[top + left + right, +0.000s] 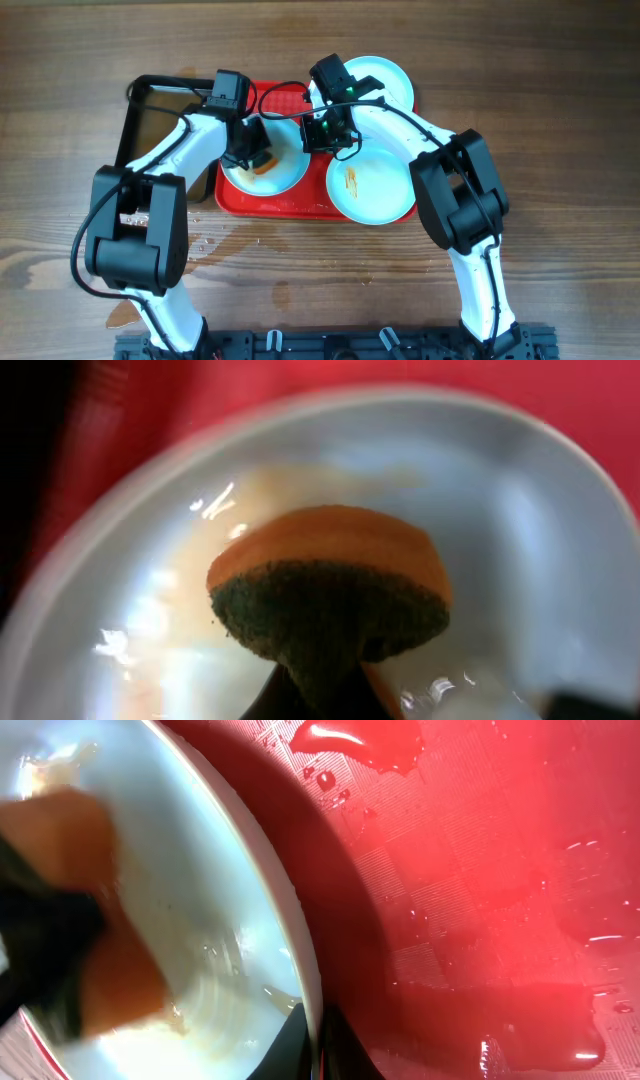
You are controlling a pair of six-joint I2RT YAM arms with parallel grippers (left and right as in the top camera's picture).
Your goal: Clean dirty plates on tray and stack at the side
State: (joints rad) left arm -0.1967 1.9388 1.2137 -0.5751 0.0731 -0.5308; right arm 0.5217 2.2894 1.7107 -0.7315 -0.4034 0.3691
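On the left half of the red tray (pixel 300 205), the left gripper (pixel 258 158) clamps a sponge (pixel 330 590) against the wet plate (pixel 290 172) to scrub it, while the right gripper (pixel 315 143) pinches its rim, apparently steadying it. A smeared plate (pixel 372 190) sits at the tray's right end.
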